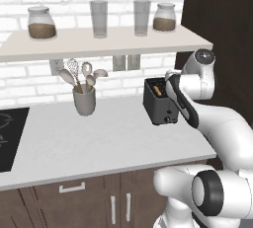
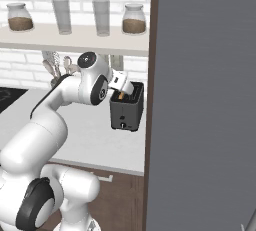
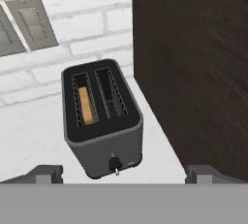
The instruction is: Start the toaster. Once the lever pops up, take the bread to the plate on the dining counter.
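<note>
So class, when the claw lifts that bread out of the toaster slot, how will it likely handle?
The bread looks thin, standing on edge in the toaster, so it is probably light. A thin slice may crumble or bend if pinched hard. It sits deep between the slot wires, so it may snag unless pulled straight up.

I am finding no readable text, label, brand, number or sign anywhere; the toaster (image 3: pixel 102 121) is showing a plain front, the jars (image 1: pixel 41 23) on the shelf (image 1: pixel 99 44) are carrying no labels, and the wall plates (image 3: pixel 33 22) are showing blank faces
</note>
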{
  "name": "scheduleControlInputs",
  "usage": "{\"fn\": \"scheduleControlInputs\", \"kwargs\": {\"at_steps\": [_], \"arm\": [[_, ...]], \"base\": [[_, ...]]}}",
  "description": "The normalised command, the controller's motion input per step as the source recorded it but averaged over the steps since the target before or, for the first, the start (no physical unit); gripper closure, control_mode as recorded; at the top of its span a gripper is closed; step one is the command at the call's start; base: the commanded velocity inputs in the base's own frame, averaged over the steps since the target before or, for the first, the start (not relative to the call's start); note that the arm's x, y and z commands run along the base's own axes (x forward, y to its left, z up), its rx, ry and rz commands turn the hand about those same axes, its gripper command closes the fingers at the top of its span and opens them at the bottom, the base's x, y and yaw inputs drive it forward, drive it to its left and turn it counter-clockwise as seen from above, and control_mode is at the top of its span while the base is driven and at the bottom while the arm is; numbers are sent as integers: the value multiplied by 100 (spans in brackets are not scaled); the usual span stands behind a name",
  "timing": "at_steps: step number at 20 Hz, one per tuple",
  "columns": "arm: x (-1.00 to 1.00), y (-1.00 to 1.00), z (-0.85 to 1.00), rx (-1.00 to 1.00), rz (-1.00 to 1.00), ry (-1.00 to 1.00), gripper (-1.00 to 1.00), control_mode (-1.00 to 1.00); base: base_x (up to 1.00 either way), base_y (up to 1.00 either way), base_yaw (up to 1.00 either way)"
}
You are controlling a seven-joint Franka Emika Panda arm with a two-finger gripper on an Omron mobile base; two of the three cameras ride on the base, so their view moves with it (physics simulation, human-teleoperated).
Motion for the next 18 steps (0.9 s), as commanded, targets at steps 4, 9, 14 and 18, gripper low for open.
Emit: {"fn": "scheduleControlInputs", "kwargs": {"at_steps": [4, 9, 14, 18], "arm": [[0, 0, 0, 0, 0, 0, -100, -100], [0, 0, 0, 0, 0, 0, -100, -100], [0, 0, 0, 0, 0, 0, -100, -100], [0, 0, 0, 0, 0, 0, -100, -100]], "base": [[0, 0, 0], [0, 0, 0], [0, 0, 0], [0, 0, 0]]}}
